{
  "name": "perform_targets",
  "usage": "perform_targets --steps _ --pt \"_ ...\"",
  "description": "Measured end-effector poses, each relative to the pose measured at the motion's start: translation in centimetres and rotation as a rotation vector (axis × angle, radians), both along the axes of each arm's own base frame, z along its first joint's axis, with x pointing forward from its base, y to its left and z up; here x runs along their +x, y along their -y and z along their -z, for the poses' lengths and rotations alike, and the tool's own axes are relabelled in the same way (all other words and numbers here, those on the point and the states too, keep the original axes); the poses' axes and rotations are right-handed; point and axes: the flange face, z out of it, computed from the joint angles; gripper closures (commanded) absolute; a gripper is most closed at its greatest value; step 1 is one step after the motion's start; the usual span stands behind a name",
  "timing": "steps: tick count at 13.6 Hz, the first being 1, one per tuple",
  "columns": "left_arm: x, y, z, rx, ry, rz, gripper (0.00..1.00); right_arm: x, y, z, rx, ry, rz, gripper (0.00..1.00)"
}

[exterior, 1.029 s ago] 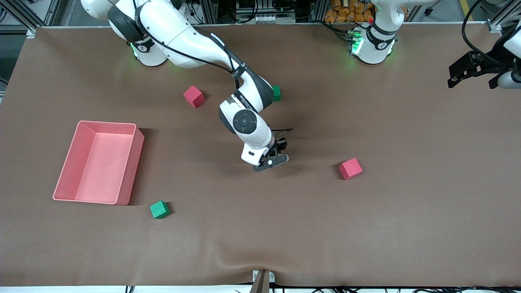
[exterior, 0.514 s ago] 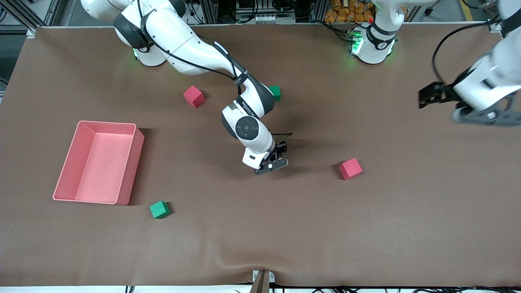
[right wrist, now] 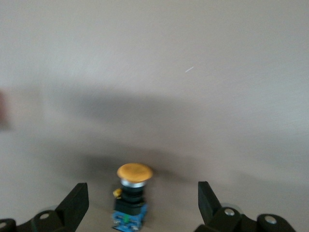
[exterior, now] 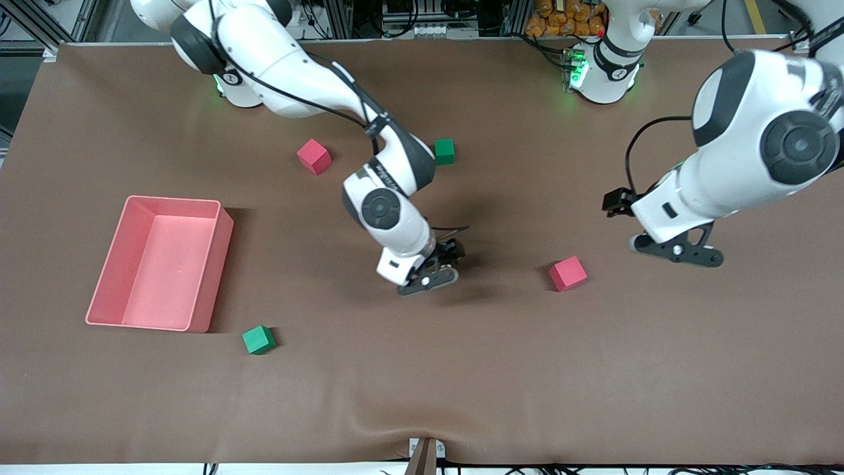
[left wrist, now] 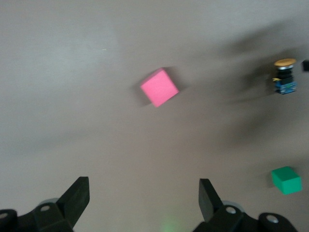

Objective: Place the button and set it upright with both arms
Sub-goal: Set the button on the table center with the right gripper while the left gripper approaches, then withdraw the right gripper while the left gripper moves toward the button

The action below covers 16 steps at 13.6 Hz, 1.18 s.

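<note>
Where the right gripper (exterior: 440,265) was clamped low at mid-table a second ago, its jaws now stand wide apart and it has shifted slightly toward the right arm's end; the button (right wrist: 133,197) lies on its side on the table (exterior: 422,382) between the parted fingers (right wrist: 72,203), touching neither.

Left gripper (exterior: 663,227): previously off at the table's edge near the left arm's end, it has swung in over the table and now hangs above bare cloth beside the nearer red cube (exterior: 568,273), jaws open and empty. Its wrist view shows that cube (left wrist: 159,87), the button (left wrist: 284,76) and a green cube (left wrist: 287,180).

Pink bin (exterior: 158,264): toward the right arm's end, nothing in it, unmoved.

Cubes, unmoved: second red cube (exterior: 313,156) and green cube (exterior: 444,151) near the bases; another green cube (exterior: 258,340) near the bin's nearer corner.
</note>
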Motion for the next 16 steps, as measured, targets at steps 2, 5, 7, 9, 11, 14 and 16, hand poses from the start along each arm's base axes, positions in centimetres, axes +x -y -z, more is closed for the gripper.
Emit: perform_targets --steps 2,5,7,9,11,14,16 --pt "0.6 1.0 1.7 -0.056 -0.018 -0.010 0.00 2.9 4.9 -4.5 -0.018 -0.011 0.047 0.00" --pt "1.2 2.4 4.5 -0.079 -0.052 -0.040 0.00 5.3 12.6 -12.5 -0.109 -0.005 0.057 0.00" --pt "1.3 5.3 6.3 -0.069 -0.062 -0.074 0.00 5.2 17.4 -16.8 -0.138 -0.005 0.046 0.00" --pt "1.5 9.0 7.4 -0.060 -0.065 -0.106 0.00 4.1 23.5 -20.3 -0.154 0.003 0.044 0.00" --pt "1.6 11.8 8.9 -0.055 -0.066 -0.120 0.00 1.9 30.0 -23.4 -0.168 0.017 0.053 0.00" --pt "0.9 15.5 12.2 -0.044 -0.079 -0.124 0.00 -1.9 39.5 -27.7 -0.188 0.015 0.066 0.00" --pt "-0.2 18.1 14.5 -0.033 -0.101 -0.095 0.00 -3.6 44.6 -29.9 -0.197 0.001 0.095 0.00"
